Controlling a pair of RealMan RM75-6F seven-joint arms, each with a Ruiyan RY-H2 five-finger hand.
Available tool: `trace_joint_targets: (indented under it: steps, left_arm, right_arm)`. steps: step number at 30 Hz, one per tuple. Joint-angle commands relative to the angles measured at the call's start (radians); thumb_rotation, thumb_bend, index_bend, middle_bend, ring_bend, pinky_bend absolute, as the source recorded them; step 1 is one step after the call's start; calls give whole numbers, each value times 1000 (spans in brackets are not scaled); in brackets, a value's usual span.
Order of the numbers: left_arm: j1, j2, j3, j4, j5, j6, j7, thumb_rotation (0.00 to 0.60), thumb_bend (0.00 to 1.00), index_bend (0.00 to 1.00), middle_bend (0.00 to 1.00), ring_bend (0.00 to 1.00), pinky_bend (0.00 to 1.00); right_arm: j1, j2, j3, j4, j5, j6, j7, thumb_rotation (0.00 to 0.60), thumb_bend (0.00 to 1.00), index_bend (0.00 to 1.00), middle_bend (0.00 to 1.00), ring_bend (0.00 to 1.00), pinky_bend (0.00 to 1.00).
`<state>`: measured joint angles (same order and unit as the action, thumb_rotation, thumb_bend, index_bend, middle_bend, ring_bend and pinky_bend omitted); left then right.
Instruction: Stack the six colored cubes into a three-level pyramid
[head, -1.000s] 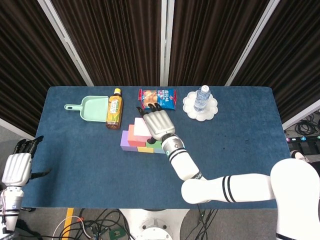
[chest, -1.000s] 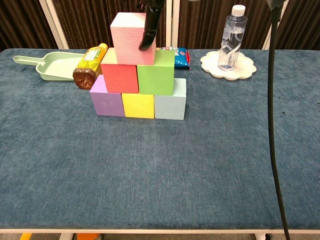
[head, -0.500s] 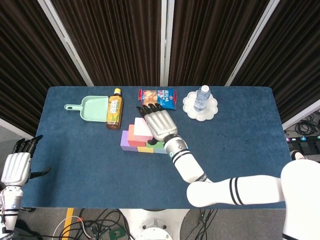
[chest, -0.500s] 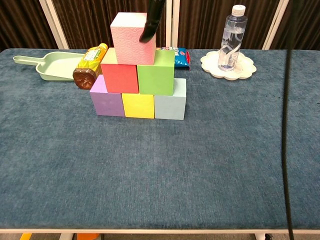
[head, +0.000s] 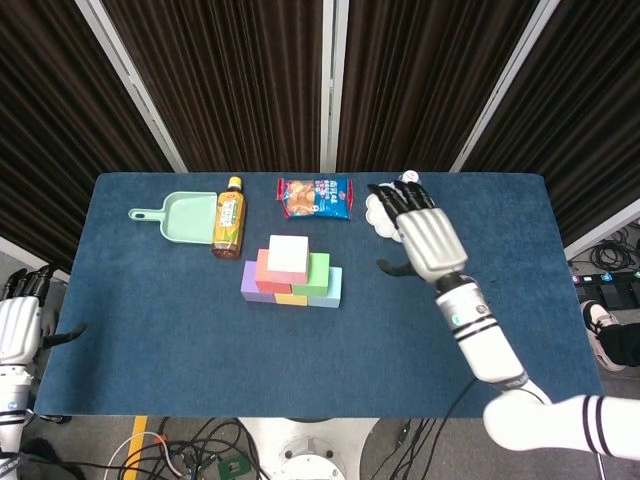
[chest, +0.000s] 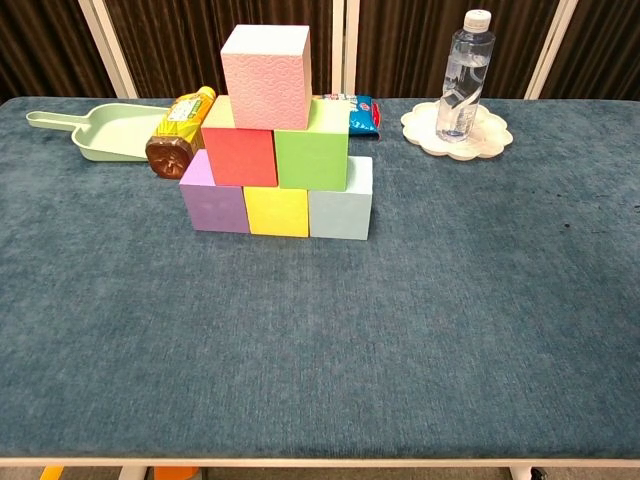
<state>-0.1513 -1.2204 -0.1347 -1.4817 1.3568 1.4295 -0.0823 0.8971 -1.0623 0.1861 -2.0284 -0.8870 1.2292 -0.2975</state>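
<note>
**Pyramid stood complete, both hands empty**

The six cubes stood stacked in three levels near the middle of the blue table (chest: 480, 330). The bottom row ran purple cube (chest: 212, 196), yellow cube (chest: 277, 211), pale blue cube (chest: 341, 205) from left to right, touching side by side. On them sat the red cube (chest: 240, 157) and the green cube (chest: 312, 158), and the pink cube (chest: 265, 77) rested on top, straddling those two.

The right hand (head: 425, 235) hung above the table to the right of the pyramid, well apart from it, fingers spread and holding nothing; its fingertips lay over the white plate (chest: 455, 133) in the head view. The left hand (head: 18, 318) showed at the far left edge, off the table, fingers extended and empty.

Behind the pyramid lay a tea bottle (chest: 178, 133) on its side, a green dustpan (chest: 105, 131) to its left, and a snack bag (head: 315, 197). A water bottle (chest: 463, 75) stood upright on the plate.
</note>
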Motion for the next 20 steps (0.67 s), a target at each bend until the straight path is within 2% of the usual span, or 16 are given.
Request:
trace_joint_targets:
  steps: [1, 4, 8, 13, 20]
  left_arm:
    - [11, -11, 3, 4, 2, 20, 6, 600, 58, 134, 160, 157, 97]
    - [32, -19, 17, 1, 13, 49, 20, 600, 55, 167, 205, 157, 96]
    - [65, -35, 38, 0, 32, 94, 19, 600, 54, 174, 212, 157, 87]
    - [107, -42, 76, -30, 54, 135, 71, 600, 55, 159, 188, 157, 80]
    - [132, -57, 89, -53, 72, 167, 116, 600, 55, 141, 172, 156, 78]
  right_arm:
    - [-296, 98, -209, 144, -372, 104, 325, 600, 106, 0, 90, 0, 0]
    - [-382, 90, -265, 250, -489, 151, 442, 600, 110, 0, 41, 0, 0]
    - [-474, 53, -300, 374, -564, 214, 545, 600, 125, 0, 0, 0, 0]
    - [-568, -13, -307, 469, -604, 289, 592, 600, 128, 0, 0, 0, 0]
    - [-627, -40, -289, 485, -621, 315, 581, 600, 131, 0, 0, 0, 0]
